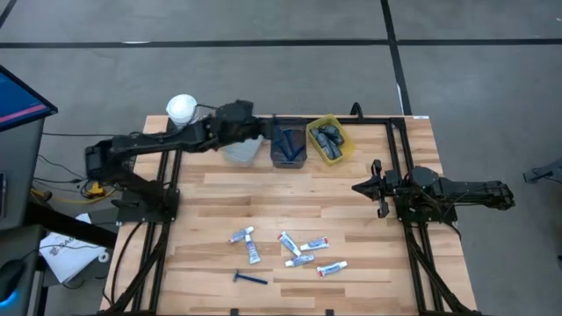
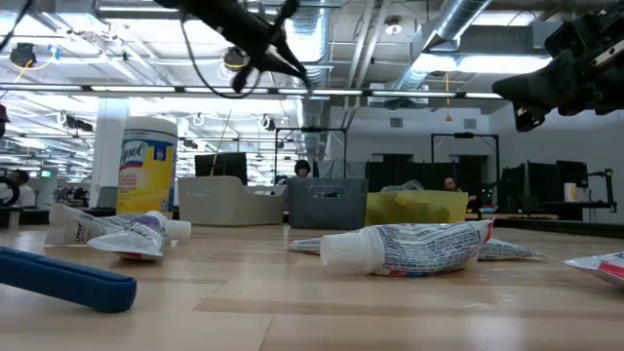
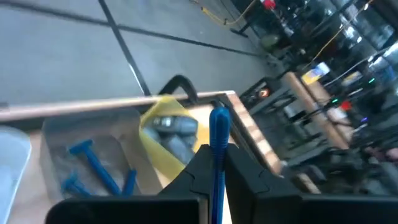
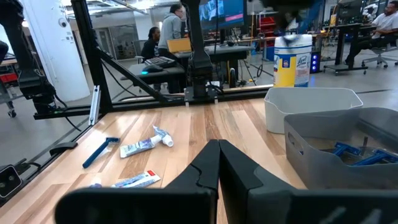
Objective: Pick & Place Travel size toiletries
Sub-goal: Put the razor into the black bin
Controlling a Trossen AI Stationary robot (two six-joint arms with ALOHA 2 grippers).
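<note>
Holding: the left gripper [image 3: 217, 180] pinches a blue razor [image 3: 217, 143] between its fingers, the razor standing up past the fingertips.
Left arm: stretched over the back of the table [image 1: 351, 189], its gripper above the bins, near the light grey bin [image 1: 243, 149] and the dark bin [image 1: 288, 147].
Dark bin: already has blue razors lying in it.
Yellow bin [image 1: 329, 140]: holds dark grey mini bottles [image 1: 331, 138].
Right gripper [image 1: 379, 188]: fingers pressed together, holding nothing, waiting at the right side of the table.
Front of table: several white tubes [image 1: 303, 247] lie scattered; one more razor [image 1: 249, 278] lies just in front of them.
Jar [image 1: 181, 109]: white-lidded, at the back left corner.
</note>
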